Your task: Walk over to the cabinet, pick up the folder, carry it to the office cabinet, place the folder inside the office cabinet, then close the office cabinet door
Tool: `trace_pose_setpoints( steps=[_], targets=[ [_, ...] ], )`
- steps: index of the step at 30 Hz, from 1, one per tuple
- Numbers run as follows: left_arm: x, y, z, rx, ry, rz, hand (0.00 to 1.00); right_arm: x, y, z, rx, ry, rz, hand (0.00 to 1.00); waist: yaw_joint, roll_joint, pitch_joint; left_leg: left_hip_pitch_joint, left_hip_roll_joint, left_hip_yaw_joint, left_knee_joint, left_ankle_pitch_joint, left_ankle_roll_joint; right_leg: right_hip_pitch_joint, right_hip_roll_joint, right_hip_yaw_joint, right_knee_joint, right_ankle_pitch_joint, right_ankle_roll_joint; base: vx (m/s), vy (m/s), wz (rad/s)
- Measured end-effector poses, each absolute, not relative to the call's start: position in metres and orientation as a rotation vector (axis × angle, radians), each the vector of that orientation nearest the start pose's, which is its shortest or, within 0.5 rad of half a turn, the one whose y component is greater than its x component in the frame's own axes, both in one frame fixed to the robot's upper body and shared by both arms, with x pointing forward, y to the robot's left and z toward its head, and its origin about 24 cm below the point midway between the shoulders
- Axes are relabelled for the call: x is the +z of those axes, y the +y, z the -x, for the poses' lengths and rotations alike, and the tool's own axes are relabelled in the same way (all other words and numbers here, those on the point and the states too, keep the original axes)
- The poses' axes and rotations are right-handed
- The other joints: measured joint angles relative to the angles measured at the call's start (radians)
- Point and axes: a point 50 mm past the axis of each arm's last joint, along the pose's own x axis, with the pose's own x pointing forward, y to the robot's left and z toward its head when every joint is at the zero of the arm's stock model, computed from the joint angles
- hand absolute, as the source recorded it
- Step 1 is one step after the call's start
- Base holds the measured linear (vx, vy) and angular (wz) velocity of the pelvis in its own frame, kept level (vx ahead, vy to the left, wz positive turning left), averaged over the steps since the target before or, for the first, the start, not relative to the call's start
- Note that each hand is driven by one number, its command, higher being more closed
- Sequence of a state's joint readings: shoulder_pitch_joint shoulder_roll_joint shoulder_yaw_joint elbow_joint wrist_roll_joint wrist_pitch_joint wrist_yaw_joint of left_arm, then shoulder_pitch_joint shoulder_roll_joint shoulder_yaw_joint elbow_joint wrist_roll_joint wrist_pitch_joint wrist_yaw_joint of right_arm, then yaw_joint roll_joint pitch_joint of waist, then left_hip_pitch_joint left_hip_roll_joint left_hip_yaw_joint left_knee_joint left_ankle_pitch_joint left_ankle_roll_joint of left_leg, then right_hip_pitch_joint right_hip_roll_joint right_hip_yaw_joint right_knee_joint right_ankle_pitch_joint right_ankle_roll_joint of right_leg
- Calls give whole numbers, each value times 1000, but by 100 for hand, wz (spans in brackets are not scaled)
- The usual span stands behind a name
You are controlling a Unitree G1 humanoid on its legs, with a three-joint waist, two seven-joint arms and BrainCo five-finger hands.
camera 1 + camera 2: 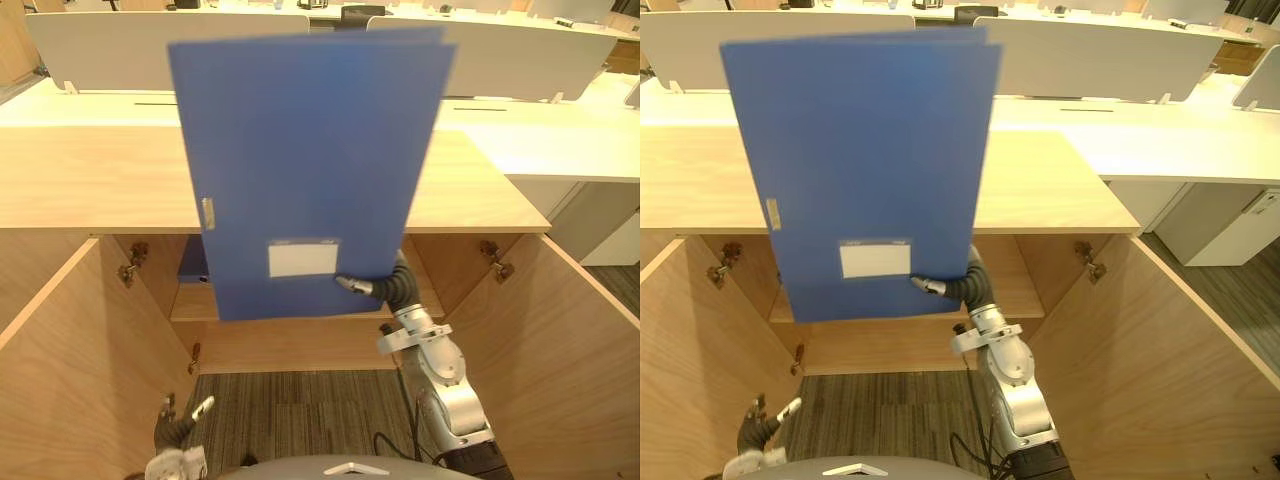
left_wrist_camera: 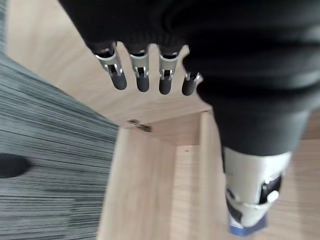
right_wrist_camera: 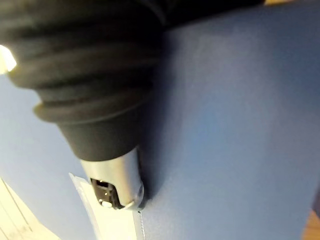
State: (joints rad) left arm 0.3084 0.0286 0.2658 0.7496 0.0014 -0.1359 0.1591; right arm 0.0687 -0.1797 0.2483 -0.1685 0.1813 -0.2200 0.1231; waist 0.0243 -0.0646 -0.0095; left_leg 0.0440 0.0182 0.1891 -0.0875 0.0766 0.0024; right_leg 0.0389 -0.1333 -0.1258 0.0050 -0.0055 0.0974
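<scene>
In front of the open light-wood office cabinet (image 1: 480,190), the right hand (image 1: 372,288) pinches the lower corner of a flat blue plastic folder (image 1: 300,150) held upright, the left hand (image 1: 178,432) hanging low with fingers relaxed.

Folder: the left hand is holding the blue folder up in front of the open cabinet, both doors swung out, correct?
No, it is the right hand that pinches the blue folder at its lower edge, as the left eye view shows. The cabinet is open, both doors swung out.
</scene>
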Motion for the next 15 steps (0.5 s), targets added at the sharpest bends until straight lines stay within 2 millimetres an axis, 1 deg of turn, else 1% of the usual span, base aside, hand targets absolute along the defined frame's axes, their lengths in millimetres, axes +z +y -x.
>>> trace_pose_setpoints(
  steps=[1, 3, 4, 5, 7, 9, 10, 11, 12, 13, 14, 15],
  targets=[
    [-142, 227, -60, 513, 939, -32, 0, 76, -114, -228, 385, -265, -30, 100, 1, -4, -1, -1, 0, 0, 0, 0, 0, 0, 0, 0, -1, 1, 0, 0, 0, 0],
    [-150, 230, -45, 515, 1023, -43, 0, 65, -109, -226, 436, -219, 51, 100, 7, 0, 8, -7, -1, -2, 0, -3, -4, -3, 0, -1, -6, 5, -2, 0, 0, 0],
    [-151, 231, -44, 514, 1033, -47, 0, 63, -107, -227, 449, -214, 64, 100, 7, 0, 12, -8, -1, -2, 0, -3, -4, -3, 0, 0, -7, 6, -2, -31, 15, -1],
    [-153, 232, -40, 512, 1059, -54, 0, 60, -100, -229, 500, -205, 114, 100, 7, 0, 29, -15, -1, -1, 0, -2, -4, -9, 0, 2, -10, 11, -5, -53, 18, -3],
    [-154, 233, -41, 502, 1068, -55, 0, 60, -93, -233, 565, -212, 189, 100, 9, 3, 55, -38, -2, -4, 0, -1, -4, -35, 1, 10, -12, 16, -9, -83, 22, -7],
    [-153, 233, -46, 493, 1054, -53, 0, 67, -85, -237, 627, -249, 264, 100, 13, 8, 95, -69, 1, -4, 1, 10, -7, -77, 1, 25, -1, 24, -18, -91, 27, -11],
    [-152, 233, -56, 481, 1033, -55, 0, 72, -80, -240, 659, -281, 305, 100, 16, 13, 130, -92, 0, -4, 7, 15, -6, -109, 2, 33, 14, 27, -21, -73, 30, -4],
    [-150, 233, -70, 463, 1001, -61, 0, 79, -76, -244, 677, -315, 341, 100, 16, 8, 164, -132, 1, -8, 22, 24, -3, -144, 2, 32, 36, 29, -24, -66, 26, 5],
    [-148, 233, -79, 453, 979, -67, 0, 83, -75, -247, 681, -331, 355, 100, 13, 10, 187, -168, 2, -17, 59, 16, 0, -163, 1, 30, 50, 31, -26, -85, 8, 15],
    [-143, 234, -102, 431, 923, -78, 0, 93, -73, -254, 690, -377, 394, 100, 15, 19, 242, -271, 12, -25, 178, -22, 0, -224, 2, 29, 81, 39, -21, -112, 0, 13],
    [-140, 234, -114, 427, 893, -76, 0, 99, -72, -259, 699, -401, 427, 100, 15, 32, 277, -328, 23, -29, 248, -44, 4, -255, 7, 28, 100, 40, -21, -125, -6, 5],
    [-138, 233, -122, 424, 874, -75, 0, 103, -71, -263, 703, -416, 451, 100, 16, 42, 301, -361, 32, -33, 289, -57, 8, -274, 12, 28, 114, 40, -21, -141, -4, -1]
  ],
)
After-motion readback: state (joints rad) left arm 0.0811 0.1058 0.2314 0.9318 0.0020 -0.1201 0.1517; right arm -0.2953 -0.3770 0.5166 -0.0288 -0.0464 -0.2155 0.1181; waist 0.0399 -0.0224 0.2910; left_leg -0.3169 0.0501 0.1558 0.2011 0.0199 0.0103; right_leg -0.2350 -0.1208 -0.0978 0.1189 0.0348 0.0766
